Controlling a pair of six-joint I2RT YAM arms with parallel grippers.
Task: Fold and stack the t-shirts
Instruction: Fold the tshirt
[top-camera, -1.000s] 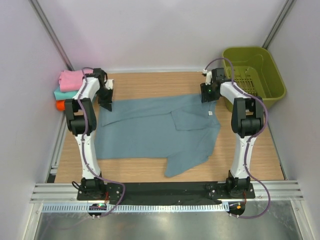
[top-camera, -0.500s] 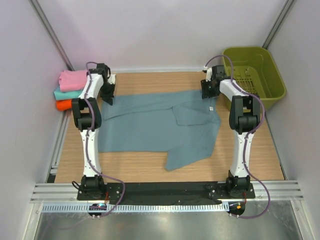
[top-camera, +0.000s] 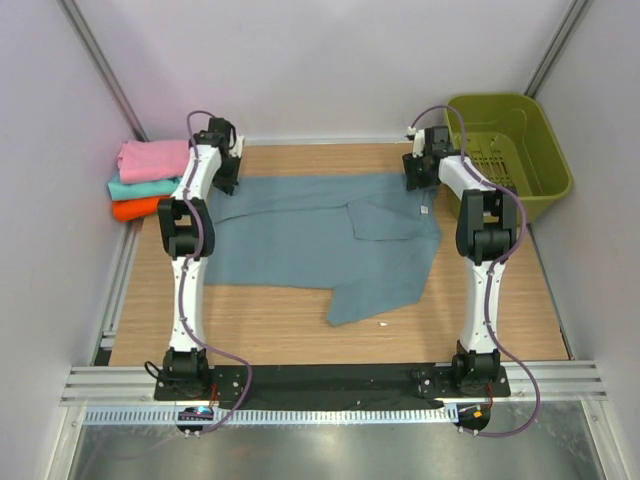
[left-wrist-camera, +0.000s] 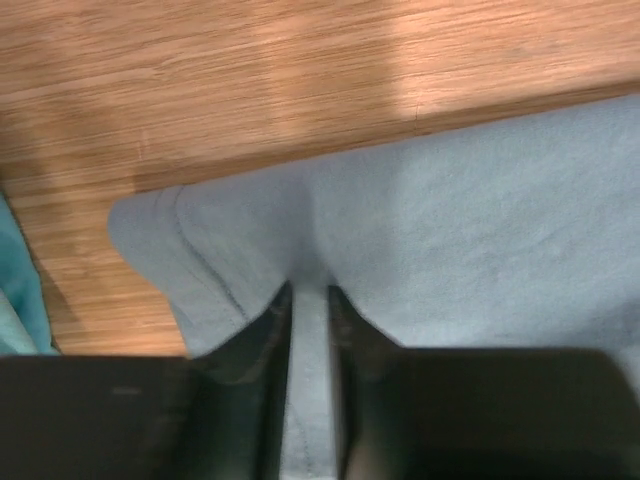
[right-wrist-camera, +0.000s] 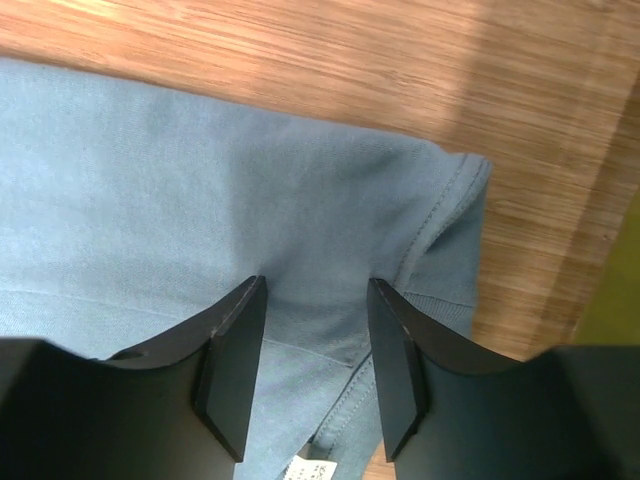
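Observation:
The slate blue-grey t-shirt (top-camera: 310, 240) lies spread across the wooden table, its right part folded over and one corner trailing toward me. My left gripper (top-camera: 226, 178) is at its far left corner. In the left wrist view the left gripper (left-wrist-camera: 309, 300) is slightly open over the t-shirt (left-wrist-camera: 480, 230), jaws only a narrow slit apart. My right gripper (top-camera: 413, 180) is at the far right corner. In the right wrist view the right gripper (right-wrist-camera: 315, 300) stands open over the t-shirt (right-wrist-camera: 150, 180), near its white label (right-wrist-camera: 310, 468).
Folded pink (top-camera: 152, 158), teal (top-camera: 140, 186) and orange (top-camera: 135, 208) t-shirts are stacked at the far left, close to my left arm. The teal one (left-wrist-camera: 15, 290) shows at the left wrist view's edge. The olive-green basket (top-camera: 510, 140) stands at the far right.
Both grippers have moved toward the far edge, dragging the blue-grey t-shirt away from me and stretching its far edge straight. The left jaws have eased apart slightly.

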